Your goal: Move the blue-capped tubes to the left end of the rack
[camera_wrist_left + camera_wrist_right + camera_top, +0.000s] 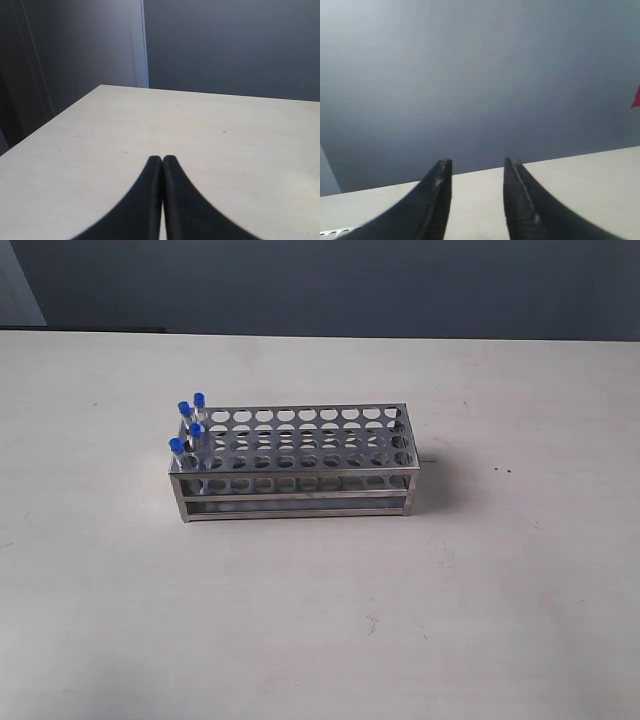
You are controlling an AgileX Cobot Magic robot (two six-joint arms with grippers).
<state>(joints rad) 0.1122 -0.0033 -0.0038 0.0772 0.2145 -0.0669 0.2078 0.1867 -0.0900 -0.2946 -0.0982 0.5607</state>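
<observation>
The shiny metal rack [300,475] stands near the middle of the table in the exterior view. Several blue-capped tubes [187,430] stand upright in holes at its left end, caps above the top plate. Neither gripper shows in the exterior view. In the left wrist view my left gripper [162,159] is shut, its black fingers pressed together over bare table. My right gripper [477,164] is open with nothing between its fingers, pointing past the table edge at a grey wall. The rack and tubes do not show in the left wrist view.
The pale table [330,620] stretches wide around the rack. A dark wall [350,280] runs behind the far edge. The table's corner [102,86] and a pale door panel [90,45] show in the left wrist view. A red scrap [636,97] is at the right wrist view's edge.
</observation>
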